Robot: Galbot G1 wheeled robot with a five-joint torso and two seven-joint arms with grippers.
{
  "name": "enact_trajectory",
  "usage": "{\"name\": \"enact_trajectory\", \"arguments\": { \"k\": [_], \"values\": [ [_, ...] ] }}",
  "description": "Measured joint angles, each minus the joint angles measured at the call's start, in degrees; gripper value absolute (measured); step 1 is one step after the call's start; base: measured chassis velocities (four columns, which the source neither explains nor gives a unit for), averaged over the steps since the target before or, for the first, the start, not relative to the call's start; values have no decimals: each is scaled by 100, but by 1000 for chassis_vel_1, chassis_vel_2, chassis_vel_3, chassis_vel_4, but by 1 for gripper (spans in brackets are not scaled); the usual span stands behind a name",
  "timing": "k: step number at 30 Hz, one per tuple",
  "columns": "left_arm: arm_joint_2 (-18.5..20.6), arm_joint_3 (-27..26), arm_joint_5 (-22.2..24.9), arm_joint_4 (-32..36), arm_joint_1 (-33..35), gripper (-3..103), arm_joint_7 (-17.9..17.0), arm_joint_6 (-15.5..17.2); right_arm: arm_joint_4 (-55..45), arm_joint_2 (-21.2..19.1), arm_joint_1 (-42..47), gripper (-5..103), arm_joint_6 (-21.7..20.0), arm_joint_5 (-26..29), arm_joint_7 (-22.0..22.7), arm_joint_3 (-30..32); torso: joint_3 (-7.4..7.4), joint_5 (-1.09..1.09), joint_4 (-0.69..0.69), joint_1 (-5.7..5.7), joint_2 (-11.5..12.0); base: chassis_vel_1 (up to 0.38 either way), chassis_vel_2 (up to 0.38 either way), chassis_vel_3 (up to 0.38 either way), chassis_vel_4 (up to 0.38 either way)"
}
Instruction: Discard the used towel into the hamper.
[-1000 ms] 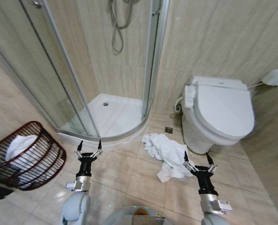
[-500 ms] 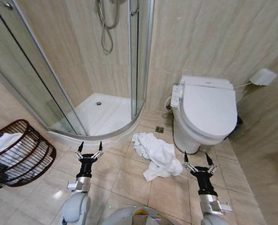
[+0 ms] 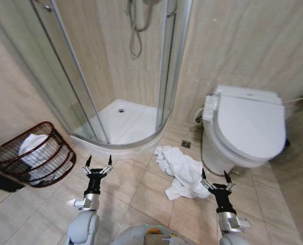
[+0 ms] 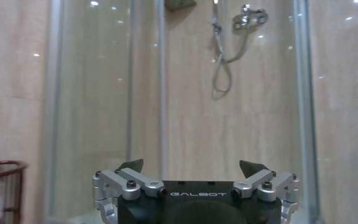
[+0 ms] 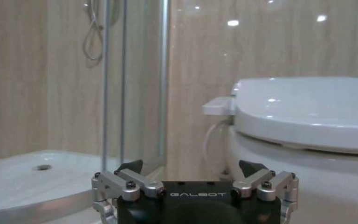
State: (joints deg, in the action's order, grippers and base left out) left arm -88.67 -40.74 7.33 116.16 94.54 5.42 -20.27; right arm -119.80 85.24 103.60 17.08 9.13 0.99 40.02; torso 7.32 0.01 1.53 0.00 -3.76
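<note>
Towel is seen crumpled on the floor between shower and toilet, ungrasped. Both grippers, left and right, are held spread and empty, presumably ready. Hamper is set far left.

This is a home bathroom: beige tiled walls and floor, a corner shower enclosure with curved glass doors, a white tray and a hanging hose, beside a closed white toilet with a side control panel.
</note>
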Motion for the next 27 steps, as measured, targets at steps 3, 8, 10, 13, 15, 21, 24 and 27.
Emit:
{"name": "enact_trajectory", "arguments": {
  "k": [3, 8, 10, 13, 15, 21, 24, 27],
  "values": [
    [-26, 6, -24, 0, 21, 100, 5, -22, 30, -18, -1, 100, 53, 17, 25, 14, 0, 0, 0, 0, 0, 116, 102, 101, 102],
    [-67, 13, -42, -21, 13, 100, -27, -153, 34, -58, 18, 100, 97, 52, 41, 68, 0, -2, 2, 0, -1, 124, 110, 95, 120],
    [-76, 12, -45, -22, 2, 100, -27, -177, 37, -62, 19, 100, 110, 54, 43, 76, 0, -1, 2, 0, -1, 76, 88, 92, 58],
    [-109, 12, -64, -22, -24, 100, -29, -213, 44, -72, 37, 100, 145, 52, 54, 110, 0, -1, 0, -1, -1, 27, 39, 24, 19],
    [-116, 12, -73, -21, -23, 100, -25, -219, 43, -76, 46, 100, 146, 51, 69, 110, 0, 0, -1, 0, -2, 0, 0, 0, 0],
    [-119, 18, -86, -20, -2, 100, -10, -240, 38, -86, 56, 100, 164, 41, 85, 118, 1, 0, 0, -1, -2, -83, 59, 66, -62],
    [-109, 16, -87, -20, -2, 100, -9, -240, 41, -82, 56, 100, 174, 32, 86, 113, 1, 0, -1, -1, -2, -151, 130, 140, -108],
    [-103, 10, -85, -20, -7, 100, -9, -235, 60, -74, 43, 100, 175, 19, 87, 110, 2, -1, 0, 0, -2, -160, 145, 178, -149]
  ]
}}
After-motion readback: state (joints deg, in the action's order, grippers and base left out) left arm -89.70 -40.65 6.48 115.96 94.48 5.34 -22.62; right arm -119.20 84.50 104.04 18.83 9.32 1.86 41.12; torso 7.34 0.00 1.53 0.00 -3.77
